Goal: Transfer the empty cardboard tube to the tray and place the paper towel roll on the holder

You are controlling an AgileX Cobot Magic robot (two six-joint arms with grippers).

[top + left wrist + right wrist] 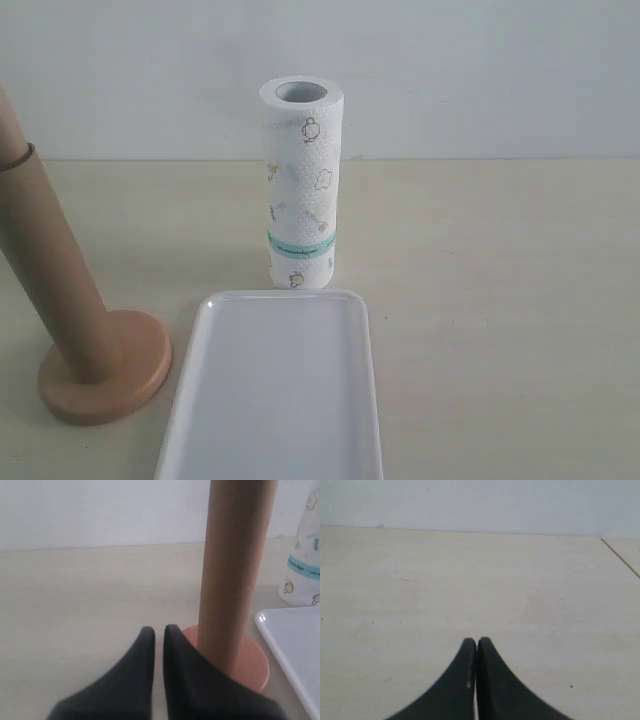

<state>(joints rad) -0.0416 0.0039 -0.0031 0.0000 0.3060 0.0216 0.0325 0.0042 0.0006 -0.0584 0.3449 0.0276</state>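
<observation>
The empty cardboard tube (45, 260) stands slightly tilted on the holder, whose round wooden base (120, 385) shows at the left; the dowel sticks out above the tube. The paper towel roll (300, 190) stands upright in the middle, just behind the white tray (275, 400). Neither gripper appears in the exterior view. In the left wrist view my left gripper (159, 630) is shut with nothing in it, low beside the tube (235, 570) and the holder base (255, 660); the roll (305, 555) and the tray (295, 650) lie beyond. My right gripper (476, 641) is shut over bare table.
A pale wooden table (500, 300) carries everything, with a plain white wall (480, 70) behind it. In the right wrist view a seam or edge (620, 555) crosses the table's far corner.
</observation>
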